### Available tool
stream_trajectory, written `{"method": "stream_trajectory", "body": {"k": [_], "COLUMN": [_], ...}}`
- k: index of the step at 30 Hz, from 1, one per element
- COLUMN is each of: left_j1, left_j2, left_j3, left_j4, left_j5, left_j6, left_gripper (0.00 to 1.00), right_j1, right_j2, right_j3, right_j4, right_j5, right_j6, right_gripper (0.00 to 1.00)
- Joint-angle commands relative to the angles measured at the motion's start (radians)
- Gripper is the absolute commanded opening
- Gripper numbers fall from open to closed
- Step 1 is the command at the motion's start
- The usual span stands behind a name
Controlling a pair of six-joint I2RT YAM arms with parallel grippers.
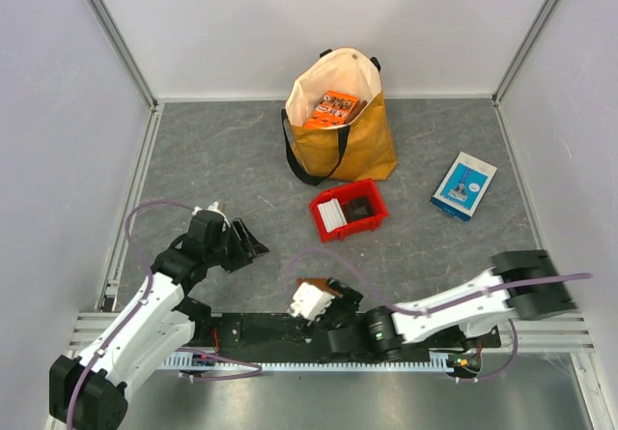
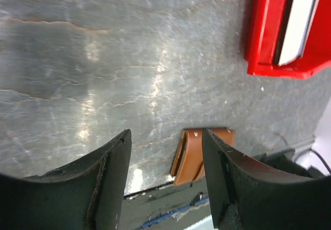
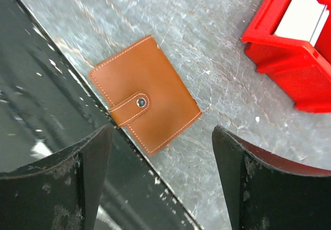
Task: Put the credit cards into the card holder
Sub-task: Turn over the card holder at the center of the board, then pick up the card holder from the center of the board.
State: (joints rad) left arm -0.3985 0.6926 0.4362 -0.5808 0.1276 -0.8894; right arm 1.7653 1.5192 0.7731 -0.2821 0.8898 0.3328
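card holder tab snapped (right wrist), half hidden from left wrist

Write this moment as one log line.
left gripper: open, empty | right gripper: open above closed card holder | credit cards: in red bin

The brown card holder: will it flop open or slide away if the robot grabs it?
Probably it won't flop open: the snap tab on the card holder looks fastened. Its stitched leather looks fairly stiff. It lies flat on the shiny table, so a push would likely slide it rather than tip it.
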Motion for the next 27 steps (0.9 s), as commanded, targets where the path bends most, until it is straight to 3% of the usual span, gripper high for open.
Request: {"method": "stream_trajectory", "body": {"k": [1, 3, 7, 11, 21, 27], "left_j1": [0.001, -0.008, -0.078, -0.161, -0.295, -0.306], "left_j2": [0.033, 0.05, 0.111, 0.185, 0.295, 0.344], "left_j3": [-0.025, -0.051, -0.07, -0.08, -0.083, -0.09], "left_j4": [0.162, 0.226, 0.294, 0.343, 0.418, 0.449], "left_j5": [0.188, 0.23, 0.25, 0.227, 0.167, 0.153], "left_j6": [0.104, 0.096, 0.099, 0.11, 0.081, 0.084], "left_gripper": [0.64, 0.64, 0.64, 0.64, 0.64, 0.67], "right_j1": [0.003, -0.024, -0.168, -0.257, -0.389, -0.532], "right_j2": [-0.279, -0.413, -0.611, -0.639, -0.312, -0.209], "right_j3": [-0.078, -0.144, -0.315, -0.388, -0.318, -0.281], "right_j4": [-0.075, -0.104, -0.051, 0.124, 0.265, 0.31], "right_j5": [-0.071, -0.083, -0.306, -0.463, -0.627, -0.664], "right_j6": [0.352, 0.565, 0.846, 0.856, 0.819, 0.66], "right_gripper": [0.85, 0.81, 0.67, 0.52, 0.46, 0.45]}}
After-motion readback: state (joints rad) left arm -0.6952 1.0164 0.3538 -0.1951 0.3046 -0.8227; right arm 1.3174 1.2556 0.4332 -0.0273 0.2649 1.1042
